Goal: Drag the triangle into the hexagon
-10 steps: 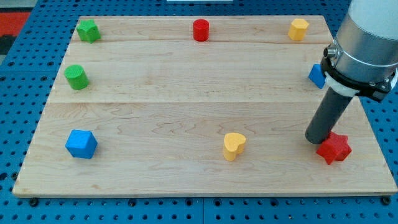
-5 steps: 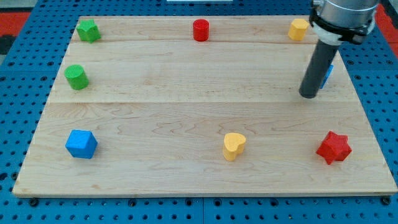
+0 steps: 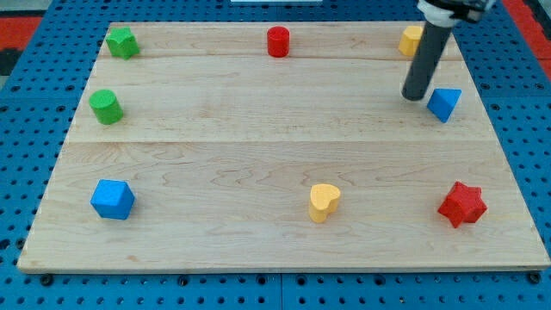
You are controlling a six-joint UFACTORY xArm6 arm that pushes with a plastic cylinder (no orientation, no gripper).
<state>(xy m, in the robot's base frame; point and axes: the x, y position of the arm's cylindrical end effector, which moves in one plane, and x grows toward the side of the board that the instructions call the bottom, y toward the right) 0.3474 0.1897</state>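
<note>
The blue triangle (image 3: 444, 103) lies near the board's right edge, in the upper half. My tip (image 3: 416, 95) stands just left of it, a small gap apart, with the rod rising toward the view's top right. The yellow hexagon (image 3: 411, 40) sits at the top right, partly behind the rod. It is above the triangle and slightly to its left.
A red cylinder (image 3: 277, 41) is at top centre. A green block (image 3: 122, 42) is at top left and a green cylinder (image 3: 106, 106) below it. A blue block (image 3: 113, 199) is at bottom left, a yellow heart (image 3: 324, 201) at bottom centre, a red star (image 3: 462, 204) at bottom right.
My tip has moved from beside the red star up the right side of the board to just left of the blue triangle. The triangle, earlier partly hidden, now shows fully. No block has visibly moved.
</note>
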